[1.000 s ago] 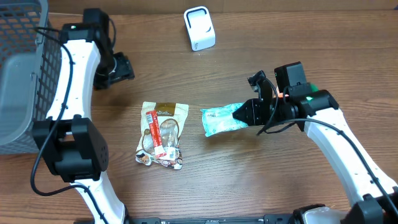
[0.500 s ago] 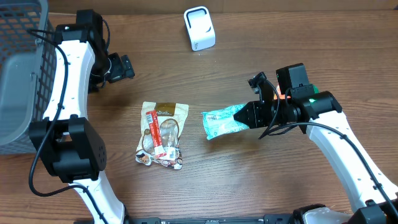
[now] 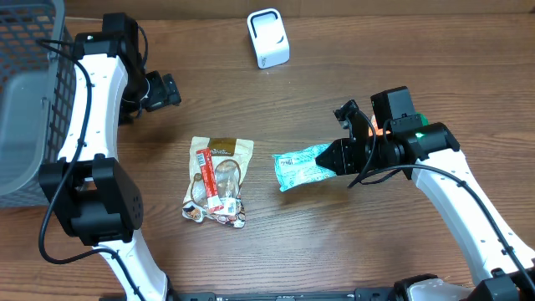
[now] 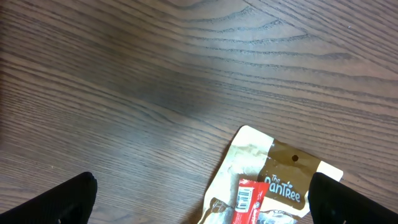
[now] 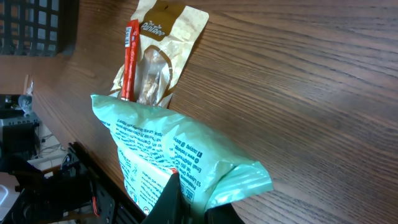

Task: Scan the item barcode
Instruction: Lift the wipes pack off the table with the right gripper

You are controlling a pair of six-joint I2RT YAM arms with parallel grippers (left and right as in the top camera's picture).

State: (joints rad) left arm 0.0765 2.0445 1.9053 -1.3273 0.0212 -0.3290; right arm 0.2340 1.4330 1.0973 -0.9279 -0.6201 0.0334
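Note:
My right gripper (image 3: 332, 157) is shut on one end of a light green packet (image 3: 301, 168), which hangs just above the table right of centre. In the right wrist view the packet (image 5: 168, 146) has its printed side toward the camera, pinched between the dark jaws of the gripper (image 5: 200, 210). The white scanner (image 3: 267, 38) stands at the back, apart from the packet. My left gripper (image 3: 164, 89) is open and holds nothing at the back left. Its black fingertips (image 4: 69, 200) sit at the lower corners of the left wrist view.
A cream and brown pouch (image 3: 220, 177) with a red stick pack (image 3: 206, 174) on it lies left of centre; the pouch (image 4: 283, 177) also shows in the left wrist view. A grey mesh basket (image 3: 25, 100) stands at the far left edge.
The left arm stayed almost in place and its jaws opened wider. The right gripper and the green packet stayed almost in place.

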